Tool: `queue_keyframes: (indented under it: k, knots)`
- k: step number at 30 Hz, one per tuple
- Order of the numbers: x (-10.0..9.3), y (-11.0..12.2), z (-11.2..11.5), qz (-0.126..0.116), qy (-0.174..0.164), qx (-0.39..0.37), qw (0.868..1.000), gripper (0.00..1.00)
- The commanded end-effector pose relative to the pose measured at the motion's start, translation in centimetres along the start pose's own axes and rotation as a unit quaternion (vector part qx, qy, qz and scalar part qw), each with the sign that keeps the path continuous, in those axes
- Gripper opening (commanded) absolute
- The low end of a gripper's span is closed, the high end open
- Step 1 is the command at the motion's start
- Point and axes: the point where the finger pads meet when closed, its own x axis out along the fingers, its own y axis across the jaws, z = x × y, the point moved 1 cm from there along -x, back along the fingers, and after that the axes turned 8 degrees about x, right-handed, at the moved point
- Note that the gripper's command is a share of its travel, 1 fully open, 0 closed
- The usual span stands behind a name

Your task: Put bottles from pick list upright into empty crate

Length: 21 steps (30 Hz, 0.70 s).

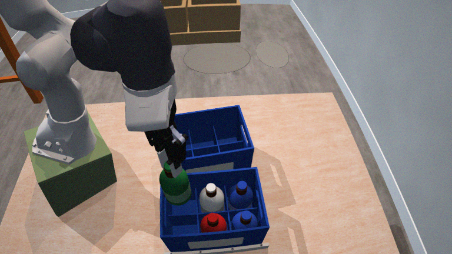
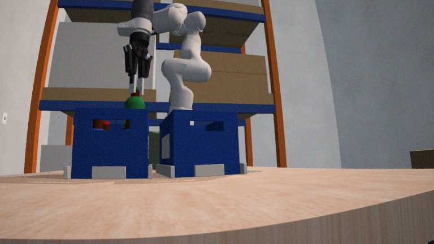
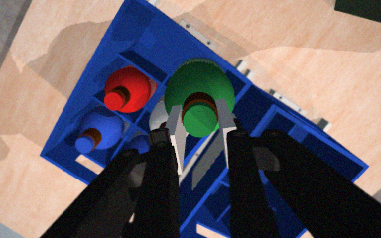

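My gripper (image 1: pixel 169 166) (image 2: pixel 137 91) (image 3: pixel 200 117) is shut on the neck of the green bottle (image 1: pixel 175 185) (image 2: pixel 134 103) (image 3: pixel 198 79). The bottle hangs upright in the back left compartment of the bottle crate (image 1: pixel 178 241) (image 2: pixel 108 148), its shoulder above the rim. In that crate stand a white bottle (image 1: pixel 211 200) (image 3: pixel 157 116), a red bottle (image 1: pixel 213 226) (image 3: pixel 130 89) and two blue bottles (image 1: pixel 241 199) (image 1: pixel 245 221). The other crate (image 1: pixel 206 118) (image 2: pixel 204 147) shows no bottles; part is hidden by my gripper. A pale strip (image 2: pixel 254 171) lies beyond it, unreadable.
The two crates stand close side by side, with grey holders (image 2: pixel 108 172) (image 2: pixel 209 169) at their bases. The crate walls and dividers are close around the bottle's lower part. The arm's green base block (image 1: pixel 79 184) stands left of the crates.
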Motion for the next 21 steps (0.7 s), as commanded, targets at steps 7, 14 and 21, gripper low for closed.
queue_keyframes:
  k: [7, 14, 21]
  knots:
    - [-1.6, 0.0, -0.1, 0.001, 0.002, 0.002, 1.000, 0.00]
    - [-2.8, 0.0, -0.1, 0.001, 0.002, 0.002, 1.000, 0.00]
    - [-3.6, 0.0, -0.1, 0.001, 0.002, 0.002, 1.000, 0.00]
